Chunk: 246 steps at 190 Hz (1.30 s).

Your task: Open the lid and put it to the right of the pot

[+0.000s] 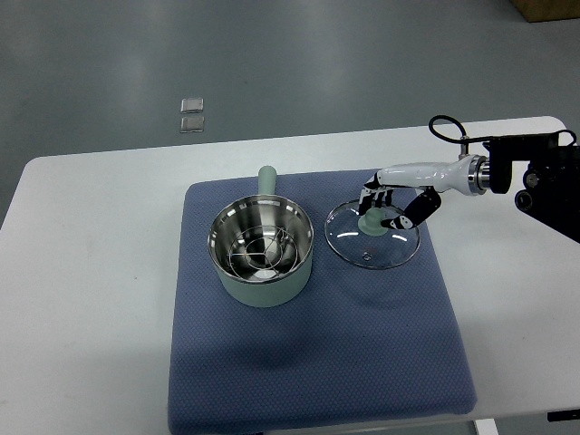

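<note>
Glass lid (373,237) is still held tilted over the blue mat (317,362) just right of the open pot (261,251), right hand (391,207) clamped on its knob (372,222); once it lies flat, release by spreading fingers first, then lift straight up to avoid dragging it.

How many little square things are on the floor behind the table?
2. Both small square floor plates sit side by side beyond the white table's far edge, left of centre: one farther, one nearer. Others may lie hidden under the table.
</note>
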{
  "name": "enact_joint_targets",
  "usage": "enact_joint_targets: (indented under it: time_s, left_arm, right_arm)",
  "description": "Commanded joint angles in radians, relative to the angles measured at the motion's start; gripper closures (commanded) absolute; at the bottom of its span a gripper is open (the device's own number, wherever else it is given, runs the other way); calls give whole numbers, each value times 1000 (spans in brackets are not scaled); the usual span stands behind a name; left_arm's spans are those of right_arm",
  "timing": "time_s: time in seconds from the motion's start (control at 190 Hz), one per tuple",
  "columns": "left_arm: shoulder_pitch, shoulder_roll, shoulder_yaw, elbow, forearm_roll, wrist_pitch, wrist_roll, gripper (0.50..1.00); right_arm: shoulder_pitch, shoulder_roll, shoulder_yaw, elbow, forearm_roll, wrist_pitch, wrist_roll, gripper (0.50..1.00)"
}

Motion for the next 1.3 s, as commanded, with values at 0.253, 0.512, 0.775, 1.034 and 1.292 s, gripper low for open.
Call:
enact_joint_targets:
  time_s: [0.253, 0.512, 0.775, 1.034, 1.292]
  left_arm:
    - [0, 0, -2, 0, 0, 0, 0, 500]
    - [0, 0, -2, -2, 0, 0, 0, 500]
    - [0, 0, -2, -2, 0, 0, 0, 500]
    - [2, 0, -2, 0, 0, 0, 0, 500]
    - [2, 0, -2, 0, 0, 0, 0, 500]
  right_arm:
    - [-1, 11, 92, -5, 95, -4, -3, 568]
    - [-4, 24, 150, -60, 474, -1, -9, 568]
    - [-13, 108, 155, -148, 1096, -11, -299, 566]
    - [-67, 169, 155, -183, 1572, -8, -414, 566]
    - [-99, 198, 158, -197, 1661, -9, -397, 566]
